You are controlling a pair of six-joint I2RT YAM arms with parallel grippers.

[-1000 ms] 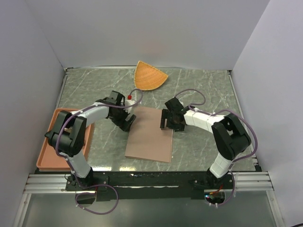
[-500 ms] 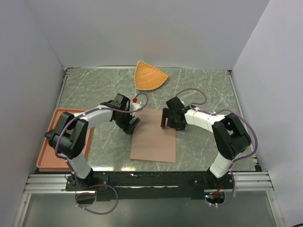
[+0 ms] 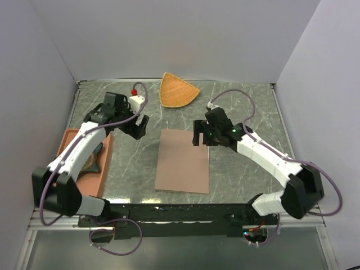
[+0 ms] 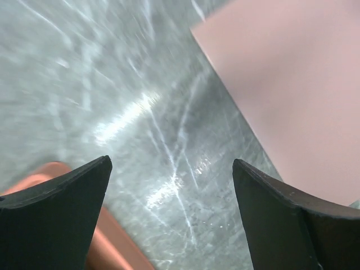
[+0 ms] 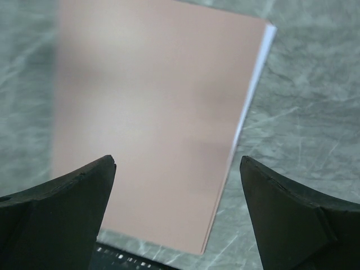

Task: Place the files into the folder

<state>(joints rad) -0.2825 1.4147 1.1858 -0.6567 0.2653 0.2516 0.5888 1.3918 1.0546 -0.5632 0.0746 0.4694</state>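
I thought the thin, bendy folder (image 3: 183, 161) was best pinched at its 3 o'clock edge, where files (image 5: 257, 67) peeked out; my left gripper (image 4: 171, 163) and right gripper (image 5: 178, 160) gaped empty.

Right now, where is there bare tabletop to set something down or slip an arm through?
Bare marble: the strip between tray and folder, and the far right corner past the fan-shaped dish. Right of the folder the right arm overhangs. Crowded at the folder's far end: left fingers beside it, right fingers over its corner.
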